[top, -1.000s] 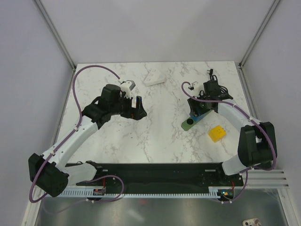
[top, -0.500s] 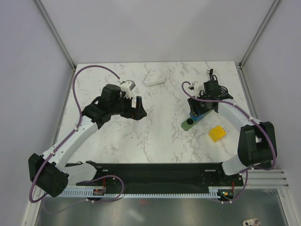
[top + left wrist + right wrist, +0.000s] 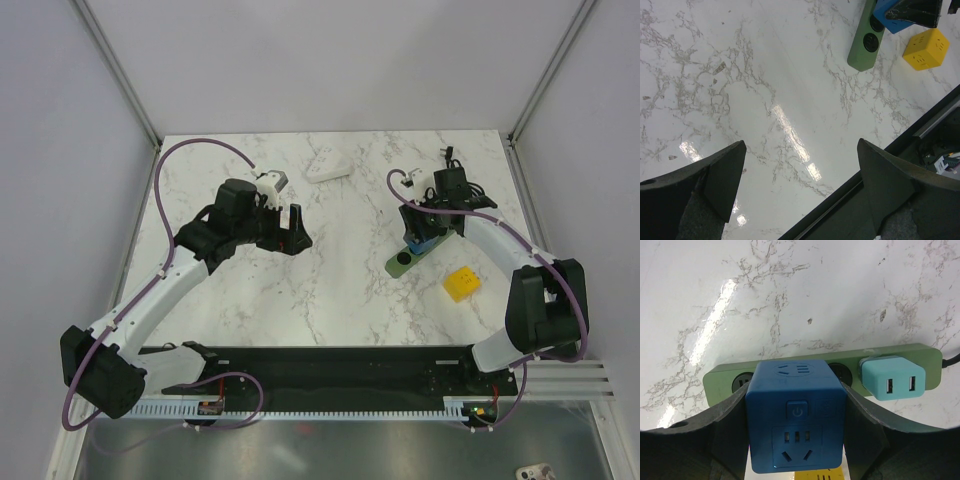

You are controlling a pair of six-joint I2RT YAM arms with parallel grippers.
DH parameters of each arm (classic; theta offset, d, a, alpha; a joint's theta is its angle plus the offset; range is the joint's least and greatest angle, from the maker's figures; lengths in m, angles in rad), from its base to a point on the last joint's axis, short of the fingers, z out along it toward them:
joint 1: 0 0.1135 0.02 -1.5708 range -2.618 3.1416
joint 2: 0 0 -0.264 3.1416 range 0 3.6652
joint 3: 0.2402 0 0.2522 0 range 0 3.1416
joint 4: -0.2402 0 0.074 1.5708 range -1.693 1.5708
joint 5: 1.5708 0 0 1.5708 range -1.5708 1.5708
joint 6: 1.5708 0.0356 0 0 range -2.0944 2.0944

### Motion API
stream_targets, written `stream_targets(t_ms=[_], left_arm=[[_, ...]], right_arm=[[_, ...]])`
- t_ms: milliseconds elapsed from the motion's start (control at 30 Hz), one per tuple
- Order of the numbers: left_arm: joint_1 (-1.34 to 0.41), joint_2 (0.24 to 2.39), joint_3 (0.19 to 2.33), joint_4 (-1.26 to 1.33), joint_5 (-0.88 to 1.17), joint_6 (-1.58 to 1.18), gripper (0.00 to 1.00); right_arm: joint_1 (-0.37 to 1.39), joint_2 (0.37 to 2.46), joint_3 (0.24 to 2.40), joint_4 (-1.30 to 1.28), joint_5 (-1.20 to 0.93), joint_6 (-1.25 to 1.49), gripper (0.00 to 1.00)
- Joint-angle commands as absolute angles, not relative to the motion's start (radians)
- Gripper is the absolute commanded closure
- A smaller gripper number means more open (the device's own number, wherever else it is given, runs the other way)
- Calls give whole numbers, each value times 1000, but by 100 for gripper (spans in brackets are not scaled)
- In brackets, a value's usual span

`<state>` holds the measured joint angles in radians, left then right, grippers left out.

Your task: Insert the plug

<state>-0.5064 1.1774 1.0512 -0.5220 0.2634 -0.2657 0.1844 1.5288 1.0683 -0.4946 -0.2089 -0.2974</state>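
My right gripper (image 3: 796, 440) is shut on the bright-blue cube plug (image 3: 796, 420), one finger on each side. The plug sits over the middle of the green power strip (image 3: 725, 382), between two round sockets. Its underside is hidden, so I cannot tell whether it touches the strip. A pale teal adapter (image 3: 892, 377) sits in the strip's right end. In the top view the right gripper (image 3: 422, 232) holds the plug (image 3: 421, 243) over the strip (image 3: 401, 263). My left gripper (image 3: 295, 232) is open and empty over bare marble (image 3: 800, 150), left of the strip (image 3: 865, 42).
A yellow block (image 3: 461, 283) lies near the strip, on its right, and shows in the left wrist view (image 3: 926, 48). A white object (image 3: 327, 168) lies at the back centre. A black cable (image 3: 455, 165) runs from the strip's far end. The black base rail (image 3: 920, 165) borders the near edge.
My right gripper has shifted slightly with the blue plug over the strip. The left arm has not moved.
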Motion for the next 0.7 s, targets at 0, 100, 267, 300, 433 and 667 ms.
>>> stream_targets(t_ms=[0, 100, 267, 300, 433, 667], left_arm=[[-509, 1163, 1048, -489, 255, -219, 0], [-509, 1163, 1048, -489, 253, -219, 0], [-509, 1161, 1048, -489, 253, -216, 0], [-509, 1160, 1048, -489, 252, -216, 0], [-509, 1160, 1049, -489, 252, -216, 0], [-511, 1160, 1049, -489, 255, -216, 0]], right_arm=[[176, 1508, 1101, -489, -198, -319, 100], [172, 1519, 1092, -489, -190, -325, 100], [160, 1532, 1062, -457, -230, -325, 100], [160, 1539, 1062, -457, -239, -325, 100], [158, 1543, 1055, -462, -281, -319, 100], [160, 1534, 1051, -476, -285, -321, 100]])
